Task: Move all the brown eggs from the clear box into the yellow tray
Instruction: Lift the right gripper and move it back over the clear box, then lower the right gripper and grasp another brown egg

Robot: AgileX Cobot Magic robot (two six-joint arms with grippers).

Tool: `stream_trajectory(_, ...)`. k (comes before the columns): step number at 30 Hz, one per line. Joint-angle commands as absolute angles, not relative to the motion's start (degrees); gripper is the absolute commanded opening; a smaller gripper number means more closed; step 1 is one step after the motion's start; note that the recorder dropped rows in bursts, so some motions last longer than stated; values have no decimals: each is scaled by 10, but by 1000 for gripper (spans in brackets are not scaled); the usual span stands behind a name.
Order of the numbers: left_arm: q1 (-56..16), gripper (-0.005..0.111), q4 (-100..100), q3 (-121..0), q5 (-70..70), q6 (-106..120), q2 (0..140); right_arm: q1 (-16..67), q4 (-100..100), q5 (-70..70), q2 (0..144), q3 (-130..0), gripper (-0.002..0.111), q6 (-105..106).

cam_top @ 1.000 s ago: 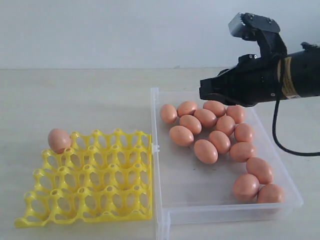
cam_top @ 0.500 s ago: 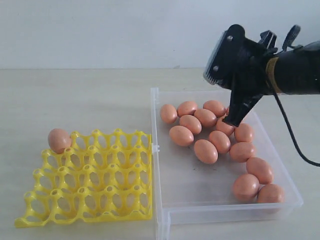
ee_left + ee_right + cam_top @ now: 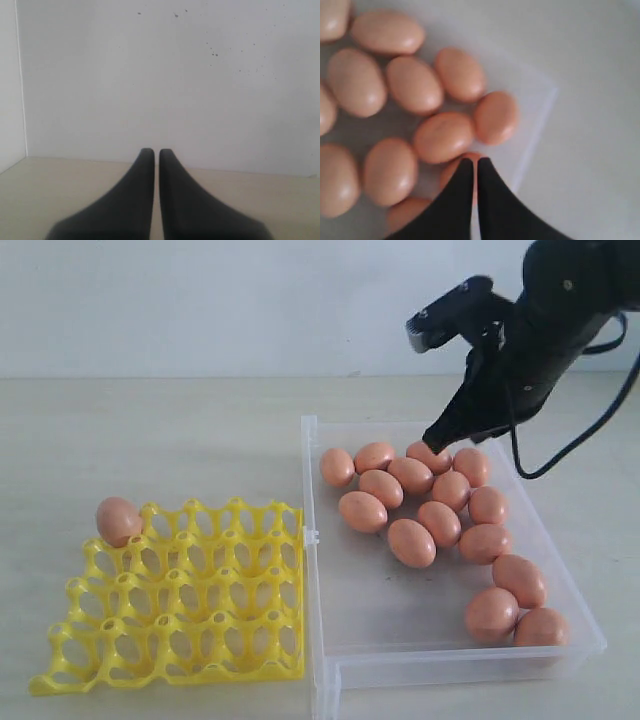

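Observation:
Several brown eggs lie loose in the clear box on the right, bunched toward its far side and right wall. One brown egg sits in the far-left corner cup of the yellow tray. My right gripper hangs shut just above the far eggs, its tips pointing down at one egg. In the right wrist view the shut gripper covers part of an egg near the box wall. My left gripper is shut and empty, facing a white wall.
The tray lies just left of the box, almost touching its left wall. A pale tabletop stretches behind both, backed by a white wall. The right arm's black cable loops over the box's far right corner.
The right arm has swung from lying level above the box to pointing steeply down, bringing its shut tips above the far eggs. The eggs and the tray have not moved.

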State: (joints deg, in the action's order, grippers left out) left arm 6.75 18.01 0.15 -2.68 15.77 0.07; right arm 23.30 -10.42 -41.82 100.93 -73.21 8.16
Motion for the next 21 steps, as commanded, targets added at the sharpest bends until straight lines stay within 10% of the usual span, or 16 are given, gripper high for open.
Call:
stream_trajectory(1, 68, 4, 183, 0, -30, 160, 0, 230, 63, -547, 1041, -797, 7, 175)
stream_trajectory(7, 68, 4, 183, 0, -30, 160, 0, 230, 100, -567, 1050, -814, 52, 157)
stream_trajectory(21, 68, 4, 183, 0, -30, 160, 0, 264, 102, -617, 1101, -814, 51, 238)
